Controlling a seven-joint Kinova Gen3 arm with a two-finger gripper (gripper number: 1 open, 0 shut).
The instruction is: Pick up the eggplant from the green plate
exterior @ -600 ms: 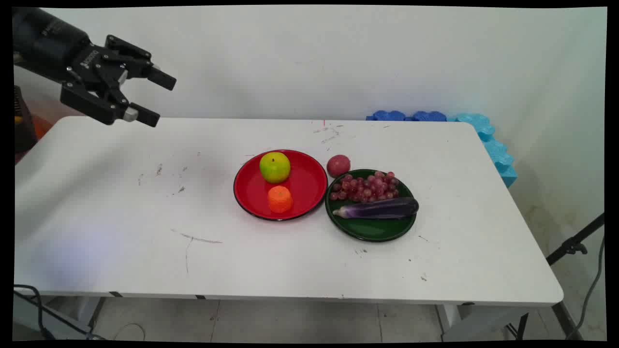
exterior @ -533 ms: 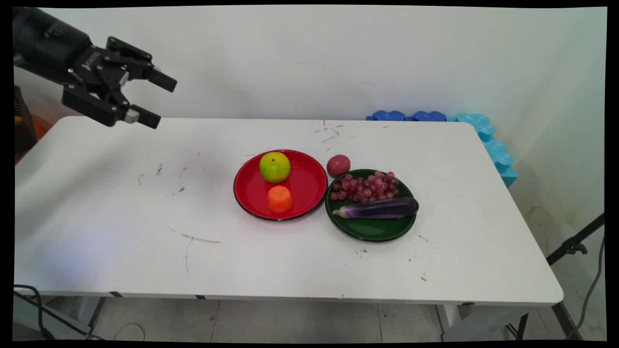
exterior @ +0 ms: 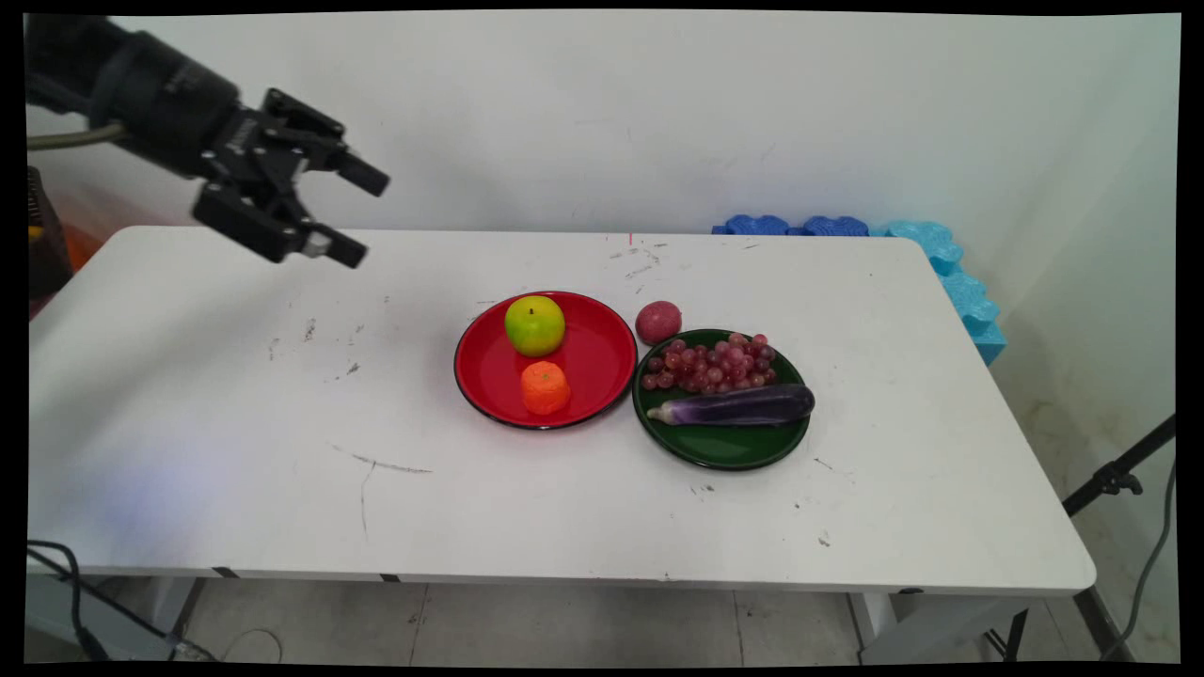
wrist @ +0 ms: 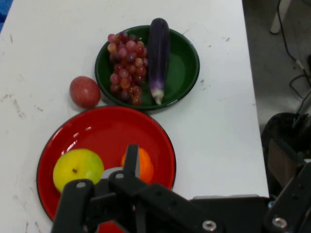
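My black gripper [exterior: 365,218] hangs open and empty above the table's far left, well left of the plates and touching nothing. A red plate [exterior: 593,362] holds a green apple [exterior: 534,325] and an orange [exterior: 546,387]. Beside it on the right, a green plate [exterior: 724,447] carries red grapes [exterior: 710,365] and a purple eggplant [exterior: 738,405]. A small red round fruit [exterior: 657,322] lies on the table between the plates' far rims. The hand view looks down on the red plate [wrist: 107,131], apple [wrist: 77,169], orange [wrist: 146,167], green plate [wrist: 184,63], grapes [wrist: 126,63] and eggplant [wrist: 158,53].
Blue foam pieces [exterior: 828,226] line the table's back right corner and right side [exterior: 959,282]. A black stand leg [exterior: 1119,475] and a cable sit off the table's right edge. A dark object [exterior: 42,244] stands beyond the left edge.
The gripper has moved right and slightly down, toward the plates, still open. Nothing on the table has shifted.
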